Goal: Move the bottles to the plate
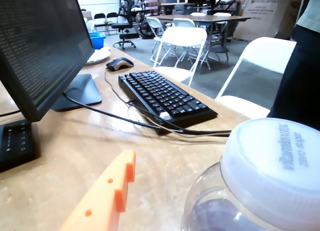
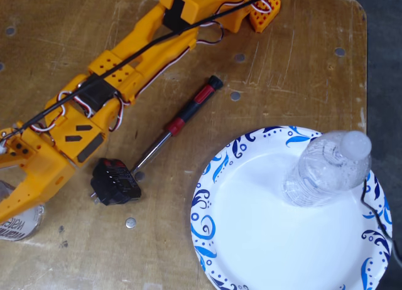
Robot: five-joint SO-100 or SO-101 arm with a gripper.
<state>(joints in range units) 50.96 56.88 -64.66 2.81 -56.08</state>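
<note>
One clear ribbed bottle with a white cap stands upright on the right side of the white plate with blue swirls. A second bottle with a whitish "water" label stands on the table at the far left edge, partly under my orange gripper. In the wrist view its white cap fills the lower right. One orange finger is at its left with a gap between them. The other finger is hidden. The jaws stand open beside this bottle.
A red and black screwdriver lies on the wooden table between the arm and the plate. The wrist view shows a monitor, keyboard, cables and white chairs beyond.
</note>
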